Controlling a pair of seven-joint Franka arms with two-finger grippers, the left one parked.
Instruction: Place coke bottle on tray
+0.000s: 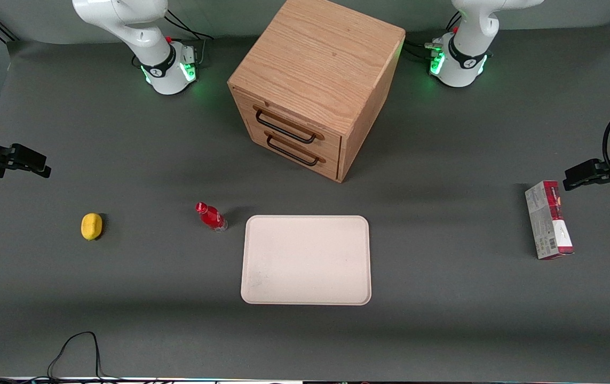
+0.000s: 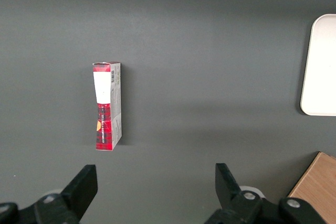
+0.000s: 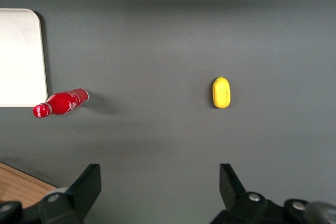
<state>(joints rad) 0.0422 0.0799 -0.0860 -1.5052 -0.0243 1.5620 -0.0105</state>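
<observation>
The coke bottle (image 1: 210, 215), small with a red cap, red body and clear base, stands on the grey mat close beside the cream tray (image 1: 306, 260), on the tray's side toward the working arm. It also shows in the right wrist view (image 3: 60, 103), next to a corner of the tray (image 3: 20, 56). My gripper (image 1: 43, 164) hangs above the working arm's end of the table, well away from the bottle. In the right wrist view the gripper (image 3: 159, 182) is open and empty over bare mat.
A yellow lemon (image 1: 91, 226) lies between the bottle and the working arm's end; it also shows in the right wrist view (image 3: 221, 92). A wooden two-drawer cabinet (image 1: 315, 80) stands farther from the camera than the tray. A red-and-grey carton (image 1: 548, 220) lies toward the parked arm's end.
</observation>
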